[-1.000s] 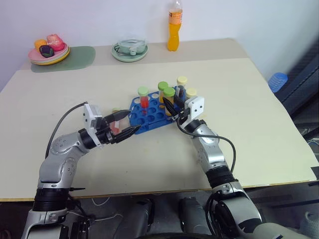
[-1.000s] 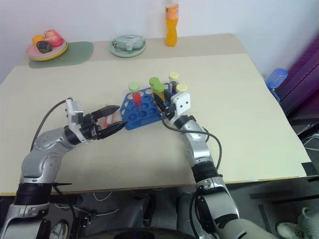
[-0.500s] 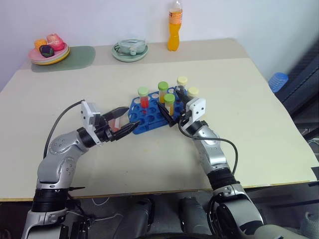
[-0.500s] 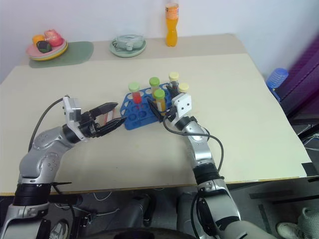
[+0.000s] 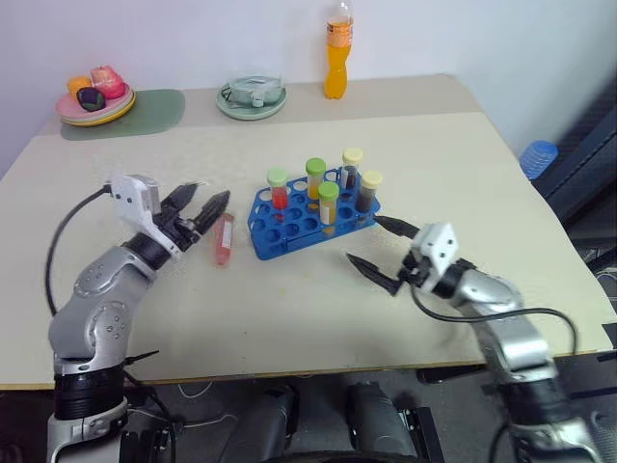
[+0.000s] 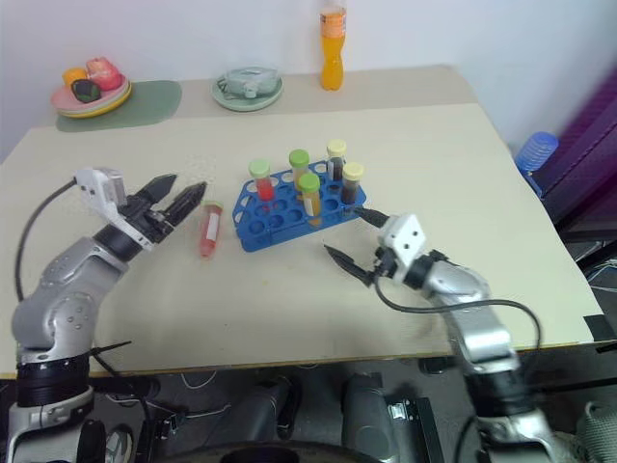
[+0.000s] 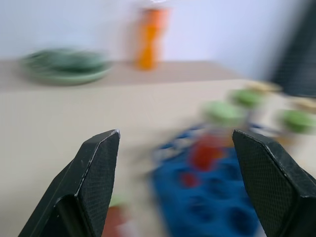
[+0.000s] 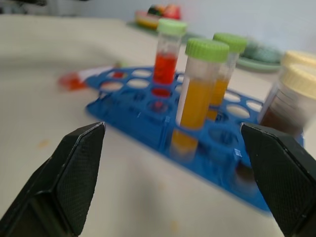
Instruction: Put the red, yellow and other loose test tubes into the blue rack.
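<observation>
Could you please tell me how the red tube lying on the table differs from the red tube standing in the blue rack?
The loose red tube lies flat on the table, beside the blue rack; the racked red tube stands upright in a hole. The loose one sits nearer the left gripper, which is open and not touching it. The racked one shows a green cap. Both hold red liquid.
</observation>
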Motion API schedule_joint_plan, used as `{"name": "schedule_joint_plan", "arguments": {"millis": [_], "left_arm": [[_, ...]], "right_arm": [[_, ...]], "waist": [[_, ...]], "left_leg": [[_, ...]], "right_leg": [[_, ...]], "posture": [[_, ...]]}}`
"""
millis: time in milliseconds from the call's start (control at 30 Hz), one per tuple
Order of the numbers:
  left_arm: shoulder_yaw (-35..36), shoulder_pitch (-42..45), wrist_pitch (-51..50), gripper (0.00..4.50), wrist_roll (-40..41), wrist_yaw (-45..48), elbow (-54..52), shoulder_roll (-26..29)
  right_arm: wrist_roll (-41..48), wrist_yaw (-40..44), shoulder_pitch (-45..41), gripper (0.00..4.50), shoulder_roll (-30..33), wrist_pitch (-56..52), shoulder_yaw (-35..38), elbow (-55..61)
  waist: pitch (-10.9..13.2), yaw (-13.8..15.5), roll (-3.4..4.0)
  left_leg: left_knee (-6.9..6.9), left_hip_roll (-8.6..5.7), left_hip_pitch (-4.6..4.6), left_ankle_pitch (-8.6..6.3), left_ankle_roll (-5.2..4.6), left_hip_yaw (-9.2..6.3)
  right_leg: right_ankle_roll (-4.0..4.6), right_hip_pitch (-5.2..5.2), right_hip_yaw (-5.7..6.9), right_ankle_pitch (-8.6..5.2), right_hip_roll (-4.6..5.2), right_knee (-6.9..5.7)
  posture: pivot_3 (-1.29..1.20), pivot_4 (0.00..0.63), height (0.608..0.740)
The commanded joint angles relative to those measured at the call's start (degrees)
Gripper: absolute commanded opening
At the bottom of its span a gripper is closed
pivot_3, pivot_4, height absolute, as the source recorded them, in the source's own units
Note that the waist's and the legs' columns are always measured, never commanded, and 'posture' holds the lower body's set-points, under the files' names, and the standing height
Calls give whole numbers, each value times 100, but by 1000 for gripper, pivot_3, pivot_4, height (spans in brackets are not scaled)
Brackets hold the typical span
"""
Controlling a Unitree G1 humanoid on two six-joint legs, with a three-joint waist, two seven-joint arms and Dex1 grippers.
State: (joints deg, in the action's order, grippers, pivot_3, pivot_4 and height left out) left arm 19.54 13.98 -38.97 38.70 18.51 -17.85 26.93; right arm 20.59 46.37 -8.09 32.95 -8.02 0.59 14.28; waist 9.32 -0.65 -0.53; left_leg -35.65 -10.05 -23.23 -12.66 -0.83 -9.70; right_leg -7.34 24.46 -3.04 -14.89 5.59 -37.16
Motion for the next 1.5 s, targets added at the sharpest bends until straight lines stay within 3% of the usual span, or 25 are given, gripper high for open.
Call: {"name": "schedule_joint_plan", "arguments": {"millis": [33,200,333,600,933,1267,1500], "left_arm": [[411,332,-1327,3697,469,-1345,-495,-122],[835,1739,-4159,3697,293,-2938,137,-355],[1002,2571,-5313,3697,-203,-3181,682,-493],[569,3350,-5353,3697,-564,-3410,1647,-692],[35,3900,-5353,3697,-351,-3006,2446,-250],[-179,4341,-5353,3697,-675,-2881,3156,-566],[-231,4266,-5353,3697,-803,-3283,3457,-795]], "right_arm": [[497,271,-139,4479,371,-474,315,613],[923,387,-785,4479,737,-1155,476,850],[1033,377,-1152,4479,810,-1442,437,955],[921,248,-1319,4479,899,-1521,578,955],[905,106,-1392,4479,915,-1587,634,966],[912,56,-1222,4479,981,-1577,782,1036],[1211,298,-925,4479,1038,-1588,984,1277]], "waist": [[0,15,-3],[11,137,-21],[14,145,-29],[18,152,-36],[20,139,-40],[24,119,-47],[26,138,-50]], "left_leg": [[-1,0,0,0,-1,0],[-27,0,-11,-2,-4,-2],[-35,0,-15,-8,-8,-2],[-45,0,-19,2,28,2],[-43,0,-19,2,33,2],[-46,-1,-21,2,33,3],[-46,-1,-21,3,34,3]], "right_leg": [[0,-2,1,0,0,0],[-2,-4,7,1,-2,-1],[-4,-5,13,1,-2,1],[-6,-5,13,0,0,5],[-6,1,11,0,-1,-1],[-7,1,11,1,0,-2],[-7,2,10,1,0,-2]], "posture": [[0,150,740],[0,150,740],[0,150,740],[0,150,740],[0,150,740],[0,150,740],[0,150,740]]}}
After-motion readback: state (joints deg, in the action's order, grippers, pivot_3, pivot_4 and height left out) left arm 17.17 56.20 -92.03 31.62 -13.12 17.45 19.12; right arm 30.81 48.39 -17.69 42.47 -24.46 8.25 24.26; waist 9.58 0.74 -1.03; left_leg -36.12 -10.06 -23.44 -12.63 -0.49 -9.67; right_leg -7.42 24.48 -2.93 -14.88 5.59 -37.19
